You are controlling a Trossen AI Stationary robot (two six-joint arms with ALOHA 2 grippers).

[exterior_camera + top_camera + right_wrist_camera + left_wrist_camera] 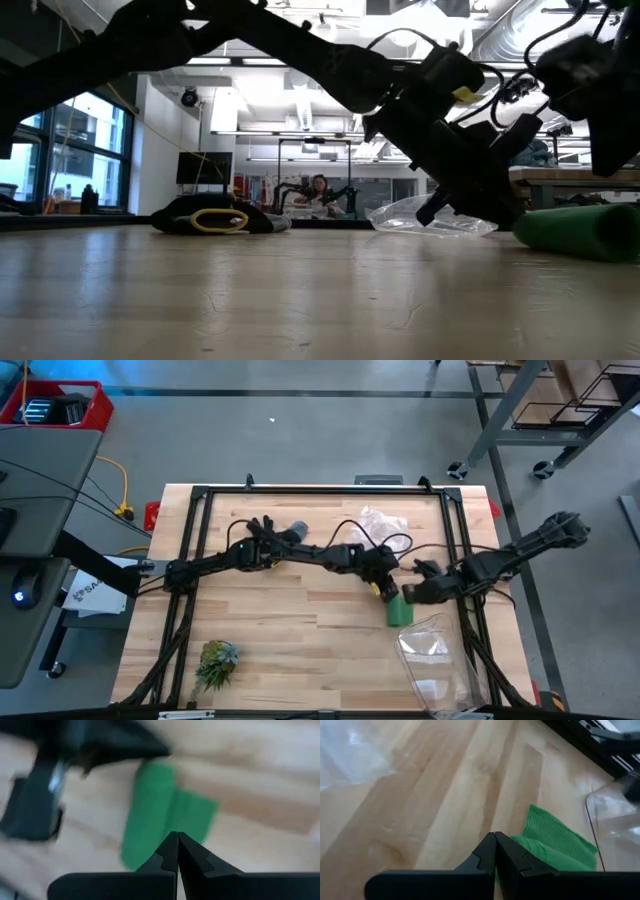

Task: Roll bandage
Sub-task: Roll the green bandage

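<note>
On the near right part of the table (pixel 300 610), beside a clear plastic bag (pixel 435 660), the green bandage (pixel 400 610) lies partly rolled, with a loose end flat. Just above it both grippers meet, the left gripper (pixel 385 588) and the right gripper (pixel 412 594), each with fingers pressed together and holding nothing. Farther back lie a glove (pixel 275 532) and crumpled plastic (pixel 385 522).
</note>
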